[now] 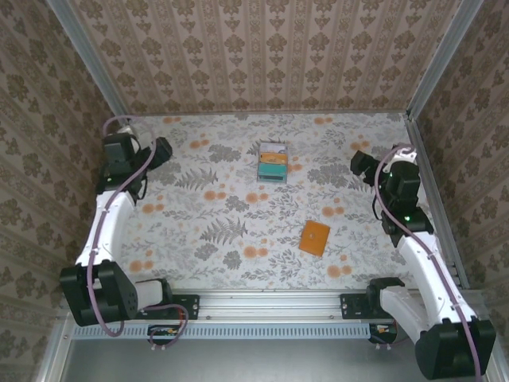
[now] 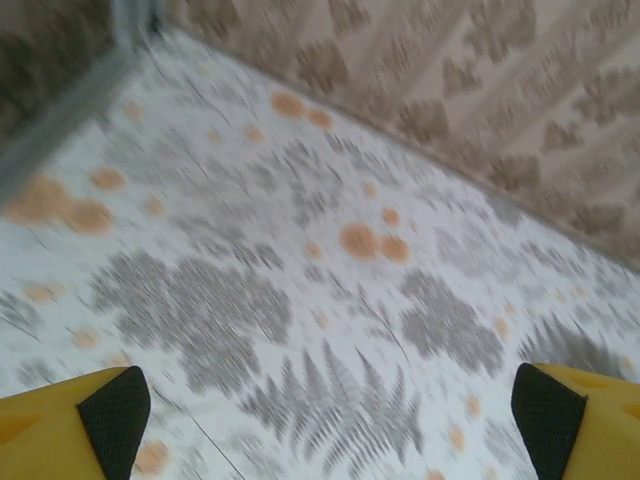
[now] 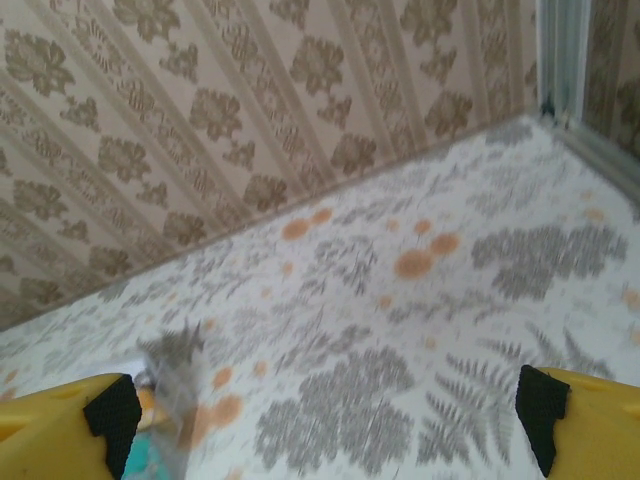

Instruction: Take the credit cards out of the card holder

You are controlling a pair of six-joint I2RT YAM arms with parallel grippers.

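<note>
**Roomy table (image 1: 199, 263), both sets of jaws apart**

Wallpapered walls close the left, far and right edges. Bare floral cloth surrounds the card holder (image 1: 314, 238), which lies flat on the table's near right. The left gripper (image 1: 161, 150) hangs far left of the holder, near the wall, spread and empty. The right gripper (image 1: 360, 162) hangs beyond the holder to its right, also spread and empty. A clear case sits beyond the holder to its left, well apart from it.

The table (image 1: 199, 199) is covered in white cloth printed with grey ferns and orange blossoms. Near its far edge a clear case shows teal-green, whitish and a strip of orange. Toward the near edge the card holder (image 1: 314, 238) is plain orange. The walls (image 1: 262, 48) carry beige striped damask. The left gripper (image 2: 330, 428) and right gripper (image 3: 325, 415) have yellow fingers (image 2: 40, 430) with black pads (image 2: 548, 410).
</note>
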